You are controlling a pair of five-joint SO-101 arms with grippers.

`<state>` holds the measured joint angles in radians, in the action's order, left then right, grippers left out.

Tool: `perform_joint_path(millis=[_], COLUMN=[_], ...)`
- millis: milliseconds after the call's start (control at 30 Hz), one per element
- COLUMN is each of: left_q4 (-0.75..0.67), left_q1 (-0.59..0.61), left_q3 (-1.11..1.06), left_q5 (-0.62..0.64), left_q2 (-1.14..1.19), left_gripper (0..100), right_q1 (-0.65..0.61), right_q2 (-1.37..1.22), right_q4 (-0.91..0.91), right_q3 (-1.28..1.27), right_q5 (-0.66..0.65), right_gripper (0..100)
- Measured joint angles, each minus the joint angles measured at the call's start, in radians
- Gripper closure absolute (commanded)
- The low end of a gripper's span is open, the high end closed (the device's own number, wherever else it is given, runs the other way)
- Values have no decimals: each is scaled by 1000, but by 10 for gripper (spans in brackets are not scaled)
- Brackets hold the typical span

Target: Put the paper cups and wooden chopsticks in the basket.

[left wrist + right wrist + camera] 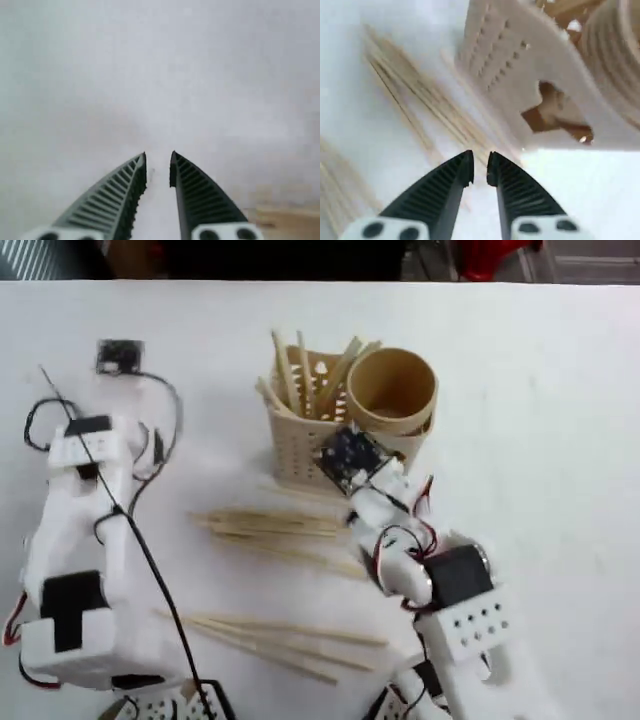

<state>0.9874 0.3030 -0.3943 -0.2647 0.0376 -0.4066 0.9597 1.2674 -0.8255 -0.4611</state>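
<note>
Plainly the cups are dealt with: the paper cup (392,390), which looks like two nested though I cannot be sure, sits in the right part of the single basket (295,445) at the upper centre of the high view. Some five or six wooden chopsticks (290,375) stand in the basket's left part. What remains, as I judge it, is the chopstick step. Two loose bundles lie on the table (540,390): one bundle (270,525) just below the basket at mid-frame, and a second bundle (280,640) lower down, well apart from the first. The sticks in each overlap too much to count singly. The right gripper (480,170) hangs low beside the basket's near wall, above the end of the upper bundle. Its jaws are drawn to a narrow slit with nothing between them. The next move would call for parting them and coming down across a few sticks. The left gripper (158,165) is over bare table at the left of the high view, equally narrow and holding nothing.
</note>
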Motion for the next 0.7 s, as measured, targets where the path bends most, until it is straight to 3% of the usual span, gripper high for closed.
perform_joint_path(millis=[233, 433, 567, 700], left_q4=[526, 761, 743, 624], left_q1=[-164, -218, -325, -477], left_q3=[18, -51, -250, -460], left_q5=[-654, -1068, -1128, -1128], left_q2=[-173, -348, -437, -512], left_gripper=[902, 902, 902, 900], right_q1=[325, 502, 531, 543], right_q2=[5, 5, 5, 5], right_q4=[-152, -216, -275, -316], right_q3=[-299, -410, -465, -488], right_q5=[-25, 5, 6, 8], right_gripper=[936, 936, 936, 936])
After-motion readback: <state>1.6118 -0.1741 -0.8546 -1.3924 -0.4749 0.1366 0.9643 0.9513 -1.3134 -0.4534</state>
